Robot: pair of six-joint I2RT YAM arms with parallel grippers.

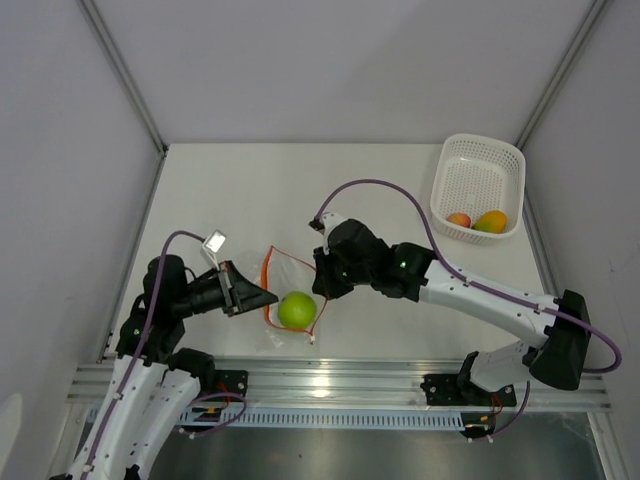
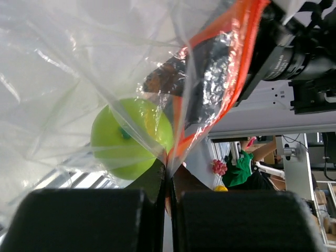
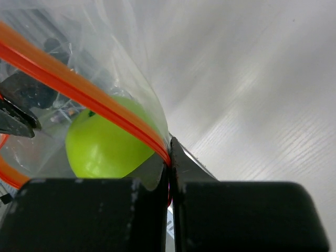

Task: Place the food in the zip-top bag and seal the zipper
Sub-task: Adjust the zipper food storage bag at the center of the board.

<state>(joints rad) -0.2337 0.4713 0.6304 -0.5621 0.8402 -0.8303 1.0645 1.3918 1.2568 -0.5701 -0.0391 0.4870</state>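
Note:
The clear zip-top bag [image 1: 285, 265] lies between the two arms with a lime-green ball [image 1: 297, 309] inside it. Its red-orange zipper [image 1: 266, 272] frames the mouth. My left gripper [image 1: 268, 296] is shut on the bag's mouth edge from the left. In the left wrist view the zipper [image 2: 236, 63] runs down into the closed left gripper [image 2: 169, 173], beside the ball [image 2: 123, 144]. My right gripper [image 1: 322, 290] is shut on the opposite edge. In the right wrist view the zipper [image 3: 79, 86] is pinched in the right gripper [image 3: 169, 157], with the ball [image 3: 100, 147] behind it.
A white perforated basket [image 1: 478, 145] stands at the back right. It holds a yellow-orange piece [image 1: 490, 221] and a smaller red-orange one [image 1: 459, 220]. Grey walls close in the table on three sides. A metal rail runs along the near edge.

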